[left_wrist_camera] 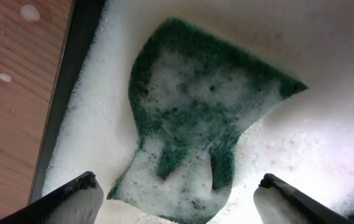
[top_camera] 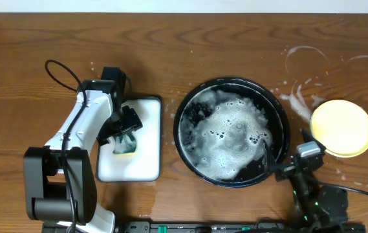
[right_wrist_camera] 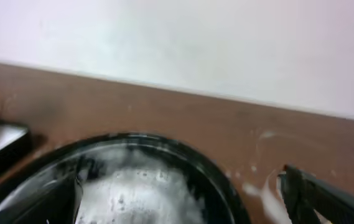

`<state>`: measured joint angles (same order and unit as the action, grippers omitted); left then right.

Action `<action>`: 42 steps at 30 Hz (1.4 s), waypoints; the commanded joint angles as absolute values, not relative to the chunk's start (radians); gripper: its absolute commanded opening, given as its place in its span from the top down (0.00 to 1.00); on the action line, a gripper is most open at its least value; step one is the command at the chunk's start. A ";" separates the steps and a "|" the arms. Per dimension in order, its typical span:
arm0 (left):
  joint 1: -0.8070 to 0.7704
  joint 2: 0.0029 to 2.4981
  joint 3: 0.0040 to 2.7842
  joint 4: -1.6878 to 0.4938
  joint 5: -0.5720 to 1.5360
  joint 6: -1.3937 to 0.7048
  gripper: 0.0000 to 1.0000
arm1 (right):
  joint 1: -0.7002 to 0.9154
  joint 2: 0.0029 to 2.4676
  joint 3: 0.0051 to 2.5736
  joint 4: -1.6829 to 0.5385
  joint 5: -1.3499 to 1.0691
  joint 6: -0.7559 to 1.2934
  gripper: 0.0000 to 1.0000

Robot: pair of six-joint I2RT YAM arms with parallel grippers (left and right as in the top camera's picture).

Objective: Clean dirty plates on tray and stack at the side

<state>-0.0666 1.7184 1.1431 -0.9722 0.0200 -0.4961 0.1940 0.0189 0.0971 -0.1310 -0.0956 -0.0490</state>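
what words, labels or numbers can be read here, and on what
None can be read.
No print shows on the black tray, white tray, green sponge or yellow plate.
The base rail at the overhead view's bottom edge carries marks too small to read.

Brown wood-grain table [top_camera: 35,39], foamy black tray [top_camera: 178,129], white tray [top_camera: 146,139], yellow plate [top_camera: 342,127], soapy rings [top_camera: 306,61]

My overhead camera looks straight down on the brown wood-grain counter [top_camera: 235,45]. My left wrist view points steeply down, close over the green sponge [left_wrist_camera: 195,106] in the white rectangular tray [top_camera: 141,168]. My right wrist view sits low, facing across the round black tray [right_wrist_camera: 208,171] toward a pale wall [right_wrist_camera: 195,43]; overhead shares both trays.
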 commanded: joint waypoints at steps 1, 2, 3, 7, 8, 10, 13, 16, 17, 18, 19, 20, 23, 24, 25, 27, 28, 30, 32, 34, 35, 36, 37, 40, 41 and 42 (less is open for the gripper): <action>-0.063 1.712 1.146 -0.978 0.015 -0.490 0.16 | 0.197 0.005 0.004 -0.026 -0.079 -0.062 0.01; -0.063 1.712 1.146 -0.978 0.015 -0.490 0.16 | 0.198 0.005 0.006 -0.052 -0.077 -0.062 0.01; -0.063 1.712 1.146 -0.978 0.015 -0.490 0.16 | 0.198 0.005 0.005 -0.057 -0.076 -0.061 0.01; -0.063 1.712 1.146 -0.978 0.015 -0.490 0.16 | 0.198 0.005 0.006 -0.067 -0.076 -0.061 0.01; -0.063 1.712 1.146 -0.978 0.015 -0.490 0.16 | 0.198 0.006 0.006 -0.068 -0.076 -0.061 0.01; -0.063 1.712 1.146 -0.978 0.015 -0.490 0.16 | 0.198 0.006 0.006 -0.067 -0.076 -0.061 0.01; -0.063 1.712 1.146 -0.978 0.015 -0.490 0.16 | 0.198 0.006 0.006 -0.067 -0.076 -0.061 0.01; -0.063 1.712 1.146 -0.978 0.015 -0.490 0.16 | 0.198 0.006 0.006 -0.067 -0.076 -0.061 0.01; -0.063 1.712 1.146 -0.978 0.015 -0.490 0.16 | 0.198 0.006 0.006 -0.067 -0.076 -0.061 0.01; -0.063 1.712 1.146 -0.978 0.015 -0.490 0.16 | 0.198 0.006 0.006 -0.067 -0.076 -0.061 0.01; -0.063 1.712 1.146 -0.978 0.015 -0.490 0.16 | 0.198 0.006 0.006 -0.067 -0.076 -0.061 0.01; -0.063 1.712 1.146 -0.978 0.015 -0.490 0.16 | 0.198 0.006 0.006 -0.067 -0.076 -0.061 0.01; -0.063 1.712 1.146 -0.978 0.015 -0.490 0.16 | 0.198 0.006 0.006 -0.067 -0.076 -0.061 0.01; -0.063 1.712 1.146 -0.978 0.015 -0.490 0.16 | 0.198 0.006 0.006 -0.067 -0.076 -0.061 0.01; -0.063 1.712 1.146 -0.978 0.015 -0.490 0.16 | 0.198 0.006 0.006 -0.067 -0.076 -0.061 0.01; -0.062 1.712 1.144 -0.977 0.015 -0.490 0.16 | 0.198 0.006 0.006 -0.067 -0.076 -0.061 0.01; -0.061 1.710 1.140 -0.977 0.015 -0.490 0.16 | 0.198 0.006 0.006 -0.067 -0.076 -0.061 0.01; -0.068 1.694 1.122 -0.970 0.015 -0.490 0.16 | 0.198 0.006 0.006 -0.067 -0.076 -0.061 0.01; -0.086 1.653 1.085 -0.958 0.015 -0.490 0.16 | 0.198 0.006 0.006 -0.067 -0.076 -0.061 0.01; -0.111 1.583 1.032 -0.955 0.010 -0.490 0.16 | 0.198 0.006 0.006 -0.067 -0.076 -0.061 0.01; -0.123 1.543 1.005 -0.958 0.005 -0.490 0.16 | 0.198 0.006 0.006 -0.067 -0.076 -0.061 0.01; -0.134 1.489 0.970 -0.939 -0.013 -0.491 0.16 | 0.198 0.006 0.006 -0.067 -0.076 -0.061 0.01; -0.139 1.444 0.941 -0.906 -0.020 -0.491 0.16 | 0.198 0.006 0.006 -0.067 -0.076 -0.061 0.01; -0.142 1.203 0.783 -0.627 -0.019 -0.478 0.16 | 0.198 0.006 0.006 -0.067 -0.076 -0.061 0.01; -0.142 1.141 0.743 -0.556 -0.019 -0.463 0.16 | 0.198 0.006 0.006 -0.067 -0.076 -0.061 0.01; -0.142 1.069 0.698 -0.485 -0.019 -0.435 0.16 | 0.198 0.006 0.006 -0.067 -0.076 -0.061 0.01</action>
<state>-0.1440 1.2602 0.8108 -0.6201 0.0048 -0.4919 0.1940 0.0116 0.0067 -0.0635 -0.0841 -0.0490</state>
